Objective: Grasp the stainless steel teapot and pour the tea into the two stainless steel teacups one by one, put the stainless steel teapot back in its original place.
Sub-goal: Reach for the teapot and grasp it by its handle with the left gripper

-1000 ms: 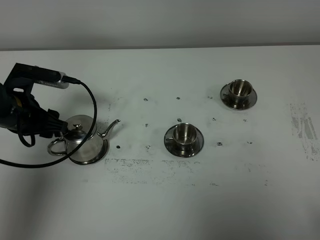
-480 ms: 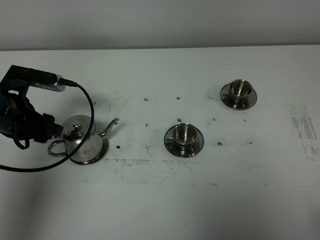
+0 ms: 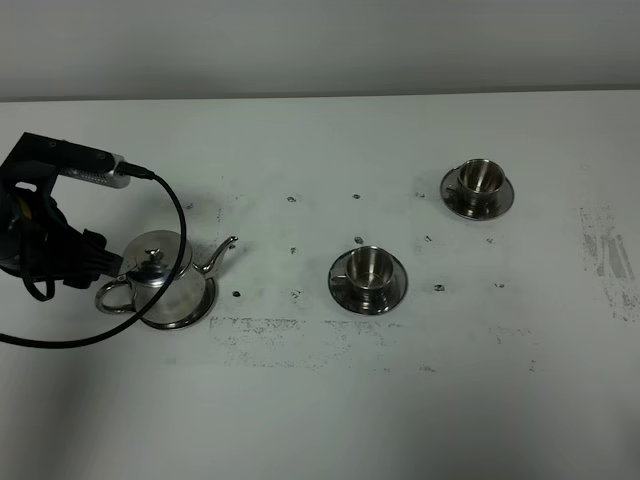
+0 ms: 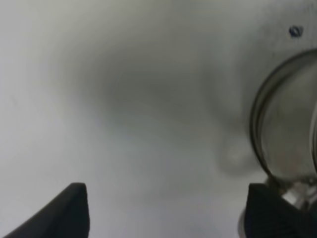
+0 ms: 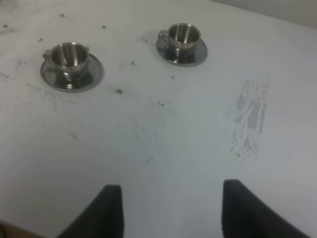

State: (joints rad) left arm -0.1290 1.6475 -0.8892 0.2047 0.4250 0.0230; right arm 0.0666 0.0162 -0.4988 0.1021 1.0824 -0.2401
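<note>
The stainless steel teapot [image 3: 160, 268] stands on its round steel tray [image 3: 203, 303] at the left of the table, spout pointing right, loop handle to the left. My left gripper [image 4: 166, 210] is open, its dark fingers [image 4: 74, 208] spread wide just left of the teapot [image 4: 290, 129], by the handle, holding nothing. In the exterior high view the fingers are in sight. Two stainless steel teacups sit on saucers: one mid-table [image 3: 368, 268], one further back right [image 3: 482, 178]. My right gripper [image 5: 171, 208] hovers over bare table with its fingers apart, both teacups [image 5: 69, 54] [image 5: 184, 34] ahead of it.
The white table [image 3: 320, 400] carries small dark specks and scuff marks, with a grey smear [image 3: 605, 250] near the right edge. A black cable [image 3: 185, 215] loops from the left arm over the teapot's near side. The right arm is out of the exterior high view.
The left arm has shifted a little to the left and lower, away from the teapot's lid. Teapot and cups have not moved.
</note>
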